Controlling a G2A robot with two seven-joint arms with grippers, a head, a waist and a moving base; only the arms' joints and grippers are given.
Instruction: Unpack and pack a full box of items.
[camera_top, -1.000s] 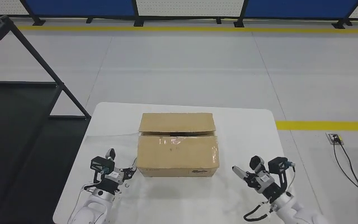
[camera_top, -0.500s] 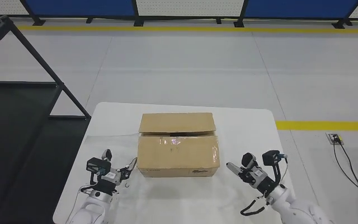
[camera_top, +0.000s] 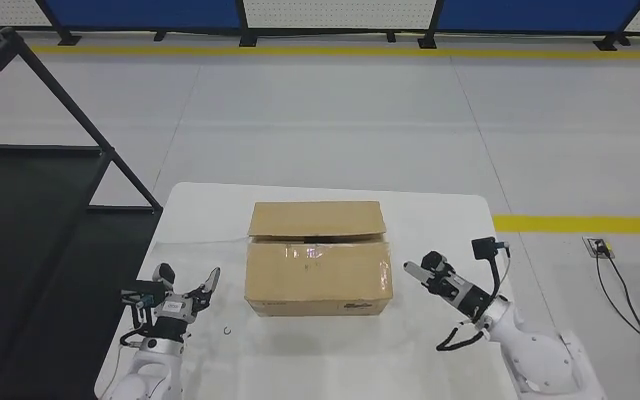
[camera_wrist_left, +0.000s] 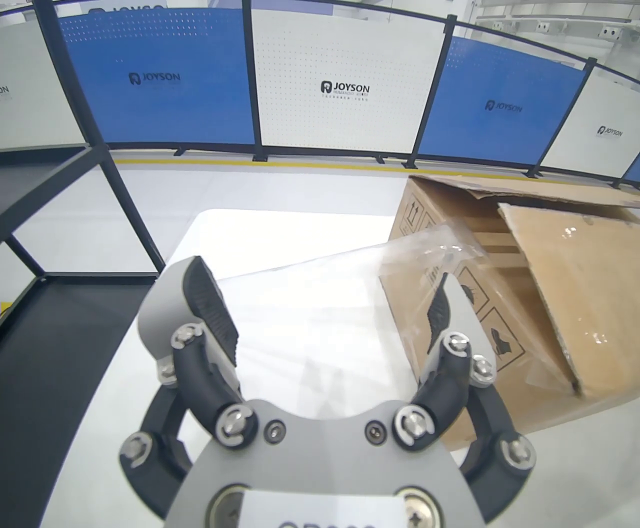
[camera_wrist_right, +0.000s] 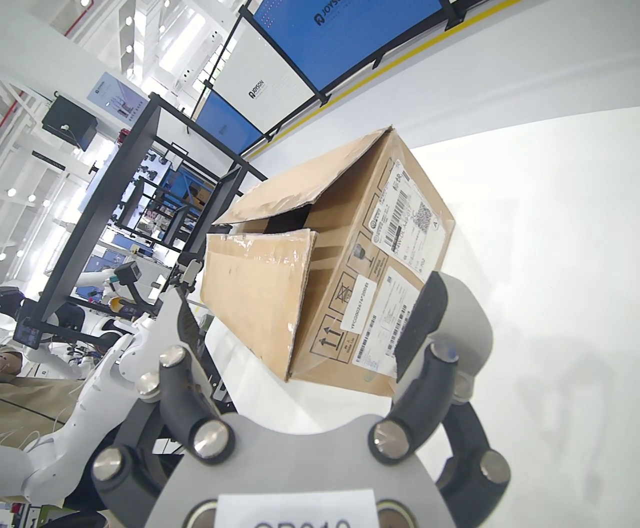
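Observation:
A brown cardboard box (camera_top: 318, 260) stands mid-table, its top flaps loosely folded with a dark gap between them (camera_wrist_right: 287, 220). A strip of clear tape (camera_wrist_left: 350, 280) trails from the box's left end over the table. My left gripper (camera_top: 187, 283) hovers open left of the box's front corner, nothing between its fingers (camera_wrist_left: 325, 305). My right gripper (camera_top: 425, 268) is open just off the box's right end, facing the labelled side (camera_wrist_right: 305, 320).
The white table (camera_top: 330, 360) has bare room in front of the box and at both ends. A small dark ring (camera_top: 229, 330) lies near the left arm. A black metal rack (camera_top: 60, 200) stands beside the table's left edge.
My left gripper has drawn back leftward from the box's front-left corner. My right gripper has moved up and closer to the box's right end. Both stayed open.

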